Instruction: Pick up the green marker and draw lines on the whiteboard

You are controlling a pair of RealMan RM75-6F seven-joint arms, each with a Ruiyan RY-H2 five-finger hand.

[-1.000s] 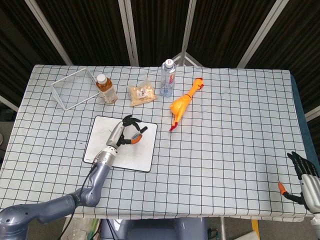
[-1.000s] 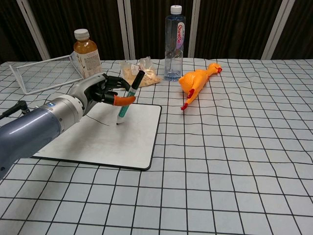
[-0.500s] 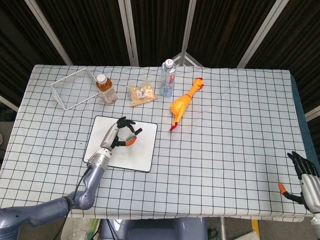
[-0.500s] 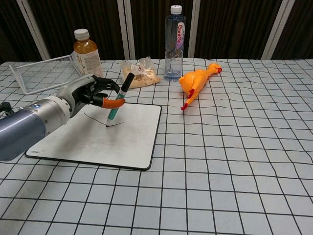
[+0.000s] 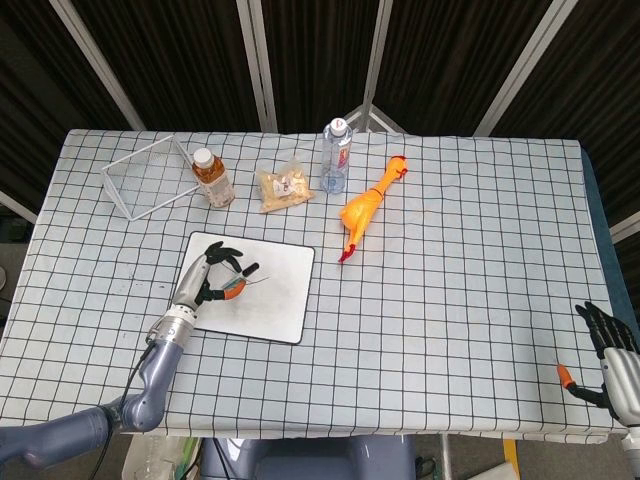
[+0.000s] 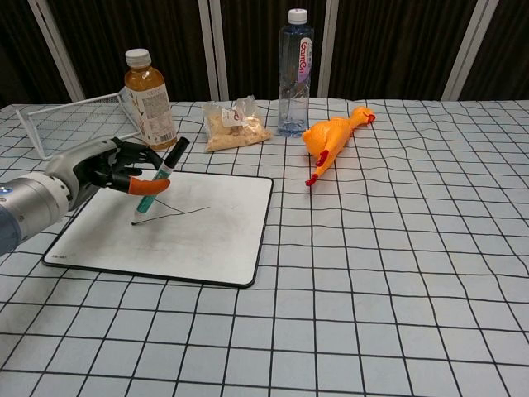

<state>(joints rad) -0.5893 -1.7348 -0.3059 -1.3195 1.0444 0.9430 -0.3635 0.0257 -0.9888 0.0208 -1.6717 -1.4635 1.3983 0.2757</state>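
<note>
The whiteboard (image 6: 202,240) (image 5: 278,300) lies flat on the checked cloth, left of centre, with thin dark lines drawn across its upper half. My left hand (image 6: 103,165) (image 5: 205,275) holds the green marker (image 6: 159,178) (image 5: 238,282) tilted, black cap up, tip touching the board near its left side. My right hand (image 5: 608,358) rests at the table's near right corner, fingers apart and holding nothing; the chest view does not show it.
Behind the board stand an orange drink bottle (image 6: 149,98), a snack bag (image 6: 233,124), a clear water bottle (image 6: 294,74) and a white wire basket (image 6: 70,122). A yellow rubber chicken (image 6: 331,139) lies right of the board.
My left hand has dragged the marker leftward across the board, from near its middle to its left side, leaving a longer line behind the tip. The right hand has stayed still.
</note>
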